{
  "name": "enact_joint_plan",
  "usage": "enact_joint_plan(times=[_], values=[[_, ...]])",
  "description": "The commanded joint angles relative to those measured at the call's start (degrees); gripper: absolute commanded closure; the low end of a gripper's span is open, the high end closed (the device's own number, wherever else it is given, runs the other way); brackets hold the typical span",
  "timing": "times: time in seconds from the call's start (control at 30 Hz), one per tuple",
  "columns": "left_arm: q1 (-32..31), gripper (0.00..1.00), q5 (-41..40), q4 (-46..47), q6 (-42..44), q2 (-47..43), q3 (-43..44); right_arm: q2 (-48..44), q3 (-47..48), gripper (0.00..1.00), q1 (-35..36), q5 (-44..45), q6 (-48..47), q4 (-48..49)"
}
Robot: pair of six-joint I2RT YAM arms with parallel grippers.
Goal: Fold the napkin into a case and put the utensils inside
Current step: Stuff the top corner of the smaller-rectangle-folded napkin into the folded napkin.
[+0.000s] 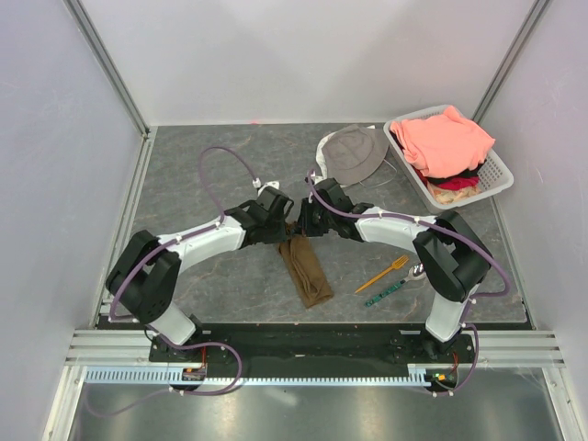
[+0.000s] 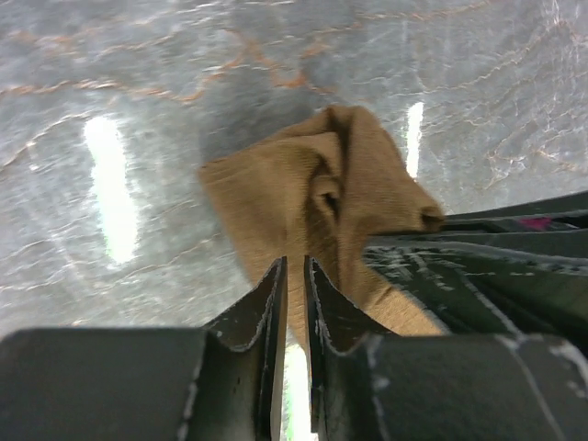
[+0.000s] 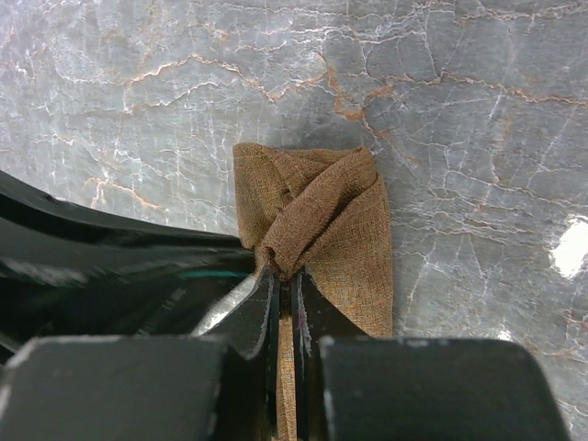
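The napkin (image 1: 306, 271) lies on the table (image 1: 211, 175) as a narrow brown strip. Its long axis runs near to far and leans a little left at the far end. Both arms meet over that far end, the left gripper (image 2: 295, 266) coming from the left and the right gripper (image 3: 284, 276) from the right, almost touching each other. The right gripper's jaws stand nearly together with a bunched fold of cloth caught between the tips. The left gripper's jaws are narrow too, with brown cloth showing in the slit. It is not a pinch, though: that cloth lies beyond the tips.

The rest of the strip stretches toward the near edge from both grippers, so a fold would likely carry the far end nearer along that axis. The orange fork (image 1: 384, 273) and the green utensil (image 1: 384, 294) lie side by side to the right of the strip, apart from it — the right arm is the closer one to them. Neither is inside the cloth yet.
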Motion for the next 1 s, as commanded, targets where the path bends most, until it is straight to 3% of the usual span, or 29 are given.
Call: enact_joint_plan(times=[0.0,0.27,0.53,0.67,0.87,0.97], values=[[-2.43,0.8,-8.75,-1.55,3.1,2.53,3.61,-0.17,1.44,1.0,-0.76,-1.93,0.22,2.22],[-3.92,0.63,-12.97,-2.87,3.45,4.47,5.29,0.36,1.26,1.0,-0.85,-3.25,0.57,3.37],[-4.36,0.6,-12.89,-3.75,3.81,7.71,7.13,0.71,1.0,1.0,-1.11,-3.78,0.93,4.16],[-4.36,0.63,-13.41,-3.93,3.98,9.03,7.84,0.8,1.09,1.0,-1.2,-4.22,1.28,4.25],[-4.28,0.88,-16.4,-5.25,2.49,6.68,8.19,0.27,0.74,1.0,-1.38,-3.96,0.75,3.37],[-4.19,0.91,-15.53,-5.25,1.79,4.82,7.58,-1.05,0.56,1.0,-1.47,-3.17,-0.04,1.97]])
